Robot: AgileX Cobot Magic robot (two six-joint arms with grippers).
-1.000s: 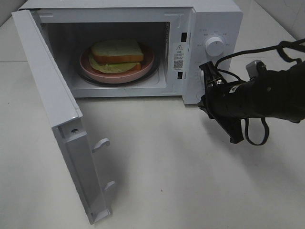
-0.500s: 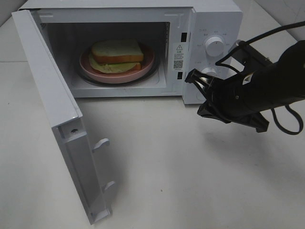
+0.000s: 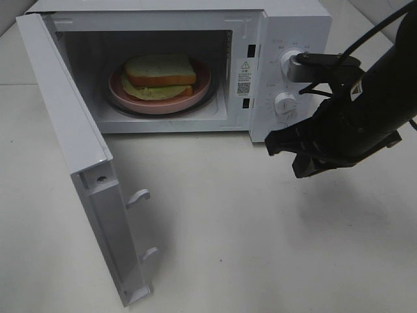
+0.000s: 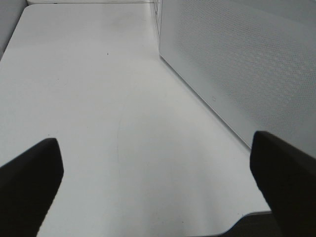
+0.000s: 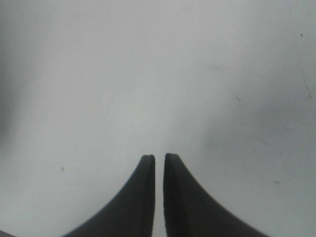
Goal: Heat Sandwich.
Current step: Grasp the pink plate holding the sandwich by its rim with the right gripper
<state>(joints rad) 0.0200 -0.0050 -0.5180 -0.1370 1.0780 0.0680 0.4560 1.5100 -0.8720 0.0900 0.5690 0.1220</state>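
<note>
The sandwich (image 3: 159,73), two pale bread slices with green lettuce between them, lies on a pink plate (image 3: 203,85) inside the white microwave (image 3: 296,23). The microwave's door (image 3: 68,130) stands wide open to the left. My right gripper (image 3: 272,143) hovers over the table just in front of the control panel, below the lower knob (image 3: 285,103). In the right wrist view its fingers (image 5: 143,197) sit almost together with only a thin slit and nothing between them. My left gripper (image 4: 158,182) is open and empty above bare table; it is out of the exterior view.
An upper knob (image 3: 294,62) sits above the lower one on the panel. In the left wrist view a perforated grey microwave wall (image 4: 247,64) stands close beside the left gripper, on a white tabletop (image 4: 98,98). Black cables trail from the right arm (image 3: 365,111).
The right arm has swung round and risen, its gripper shifting from hanging low at the right to level in front of the control panel. Sandwich, plate and door are unmoved.
</note>
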